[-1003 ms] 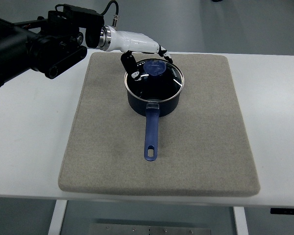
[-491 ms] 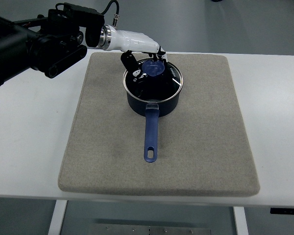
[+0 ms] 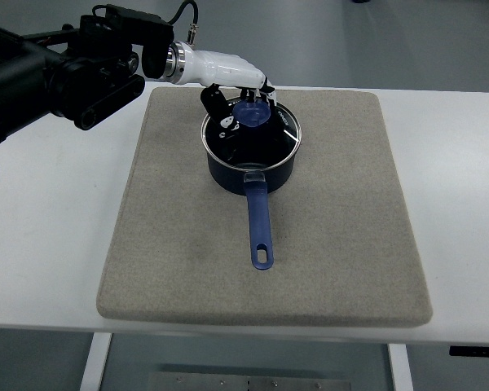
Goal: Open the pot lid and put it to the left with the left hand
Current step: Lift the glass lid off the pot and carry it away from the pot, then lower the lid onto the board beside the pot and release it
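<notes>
Scene: dark blue saucepan (image 3: 251, 167) stands on a grey mat (image 3: 342, 236) spread over a white tabletop (image 3: 49, 244), seen steeply from above.

Pot: sits on the far half of the mat, a little left of the mat's centre line; its long blue handle (image 3: 259, 224) points toward the near edge, angled slightly to the right, with a hanging hole at its tip.

Lid: glass lid (image 3: 265, 134) with a metal rim lies over the pot's mouth; its blue knob (image 3: 251, 114) shows toward the far part of the lid. Whether the lid is seated flat or tipped up on one side cannot be told.

Left hand: white-shelled left hand (image 3: 238, 91) reaches in from the upper left on a black arm (image 3: 65, 69), and hangs over the pot's far rim; its dark fingers (image 3: 216, 104) are curled around the blue knob, clamped on it.

Right arm: not visible anywhere.

Tabletop: bare white surface shows on both sides of the mat, wider on the left, beneath the black arm.

Background: grey floor lies beyond the far edge of the tabletop.
</notes>
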`<move>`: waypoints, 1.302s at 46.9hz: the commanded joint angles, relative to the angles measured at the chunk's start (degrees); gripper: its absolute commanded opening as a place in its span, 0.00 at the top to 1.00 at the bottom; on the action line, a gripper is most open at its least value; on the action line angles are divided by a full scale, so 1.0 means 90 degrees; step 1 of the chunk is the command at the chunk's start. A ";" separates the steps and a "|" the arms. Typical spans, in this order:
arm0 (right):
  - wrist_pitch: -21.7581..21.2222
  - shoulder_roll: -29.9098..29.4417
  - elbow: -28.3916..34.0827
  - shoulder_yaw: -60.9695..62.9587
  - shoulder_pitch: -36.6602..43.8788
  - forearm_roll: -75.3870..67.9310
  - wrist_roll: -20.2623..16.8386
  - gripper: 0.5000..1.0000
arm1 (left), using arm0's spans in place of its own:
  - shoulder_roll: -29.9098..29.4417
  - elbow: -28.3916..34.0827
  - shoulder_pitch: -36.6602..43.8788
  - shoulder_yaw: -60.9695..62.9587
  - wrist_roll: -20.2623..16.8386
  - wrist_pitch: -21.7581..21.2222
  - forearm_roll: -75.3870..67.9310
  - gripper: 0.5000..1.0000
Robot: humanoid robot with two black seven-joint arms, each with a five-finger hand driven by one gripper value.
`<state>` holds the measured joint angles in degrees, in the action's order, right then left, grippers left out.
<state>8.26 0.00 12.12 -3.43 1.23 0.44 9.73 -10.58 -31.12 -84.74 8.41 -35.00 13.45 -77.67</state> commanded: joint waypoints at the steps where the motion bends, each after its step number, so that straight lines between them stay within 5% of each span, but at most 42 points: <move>1: 0.0000 0.0000 0.0001 0.0000 0.0000 0.0000 0.0003 0.17 | -0.0035 0.0001 -0.0018 -0.0006 0.0000 0.0000 0.0007 0.97; 40: 0.0000 0.0000 0.0001 0.0000 0.0000 0.0000 0.0003 0.17 | -0.1705 0.0001 0.0030 0.0042 0.0000 0.0029 0.0017 1.00; 61: 0.0000 0.0000 0.0001 0.0000 0.0000 0.0000 0.0003 0.17 | -0.1647 0.0430 0.0762 0.0384 0.0000 -0.0244 0.0075 1.00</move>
<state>8.26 0.00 12.13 -3.43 1.23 0.44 9.73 -25.68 -27.25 -78.44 11.91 -35.00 11.26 -77.28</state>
